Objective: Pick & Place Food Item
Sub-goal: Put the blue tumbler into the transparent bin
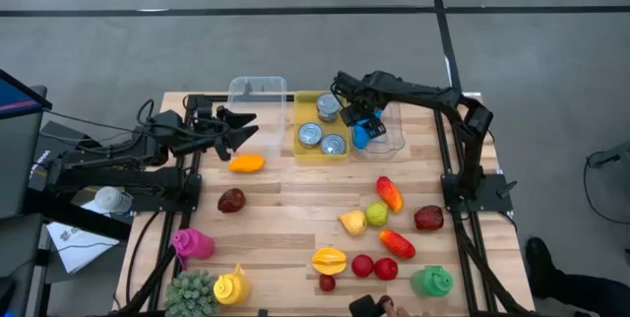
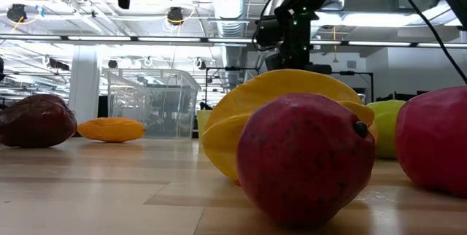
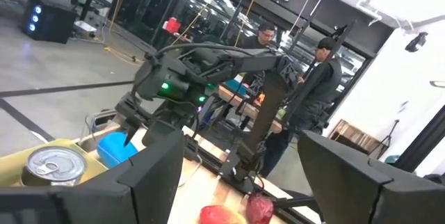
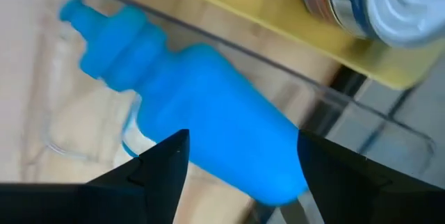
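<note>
— Red round fruit (image 2: 303, 158) fills the front of the low view, on the bench (image 1: 285, 221), well to the near side of the yellow tray (image 1: 303, 110). What sits behind it?

— Right behind it is a yellow starfruit (image 2: 292, 93). I cannot tell whether the two touch. Closer to the tray lie a dark red fruit (image 1: 231, 200) and then an orange fruit (image 1: 247, 163), both to the tray's left and on its near side.

— And the tray itself?

— Three cans (image 1: 311, 135) stand in it.

— Where is the blue bottle (image 4: 208, 113)?

— Just right of the tray. It lies tilted inside the clear bin (image 1: 396, 143) that stands against the tray's right side.

— Does anything hold it?

— No. The right tool (image 1: 356, 120) reaches down over that bin, and its two fingers are open above the bottle's body, not gripping it.

— What about the left tool (image 1: 241, 128)?

— It hovers just left of the tray, above the orange fruit. Its fingers are spread wide with nothing between them. A second clear bin (image 1: 258, 89) stands just beyond it, also on the tray's left.

— Is there anything farther off?

— Two people (image 3: 320, 85) stand in the room, well beyond the tray.
</note>
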You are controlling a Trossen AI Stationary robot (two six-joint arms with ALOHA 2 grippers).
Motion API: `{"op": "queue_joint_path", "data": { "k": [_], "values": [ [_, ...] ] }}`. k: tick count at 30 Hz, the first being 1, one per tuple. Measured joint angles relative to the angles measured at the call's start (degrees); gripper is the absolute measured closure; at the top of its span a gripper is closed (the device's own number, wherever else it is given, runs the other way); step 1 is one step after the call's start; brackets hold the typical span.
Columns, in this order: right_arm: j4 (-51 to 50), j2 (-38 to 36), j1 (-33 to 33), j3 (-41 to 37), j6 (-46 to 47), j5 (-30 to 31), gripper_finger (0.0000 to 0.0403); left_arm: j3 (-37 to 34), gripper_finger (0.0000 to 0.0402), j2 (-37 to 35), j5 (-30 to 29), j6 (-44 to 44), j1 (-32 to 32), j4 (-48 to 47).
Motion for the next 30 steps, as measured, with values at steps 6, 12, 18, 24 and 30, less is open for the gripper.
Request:
{"op": "queue_joint_path", "data": {
  "k": [6,12,18,24,30],
  "values": [
    [-0.86,0.0,0.4,0.0,5.0,2.58,0.0107,0.0,0.0128,0.0,0.0,0.25,0.0,-1.18],
    [-2.53,0.0,-0.23,0.02,0.86,-1.92,0.0086,0.0,0.0128,0.0,0.0,0.3,0.0,-1.19],
    [-1.87,0.0,-0.96,0.02,-9.02,-6.73,0.0085,0.0,0.0128,0.0,0.0,0.3,0.0,-1.2],
    [-2.02,0.0,-2.46,0.0,-9.62,-8.4,0.0085,0.0,0.0128,0.0,0.0,0.3,0.0,-1.75],
    [-1.9,2.69,-3.04,-1.61,-9.31,-9.24,0.0085,0.0,0.0128,0.02,0.0,0.23,0.0,-2.32]
  ]
}}
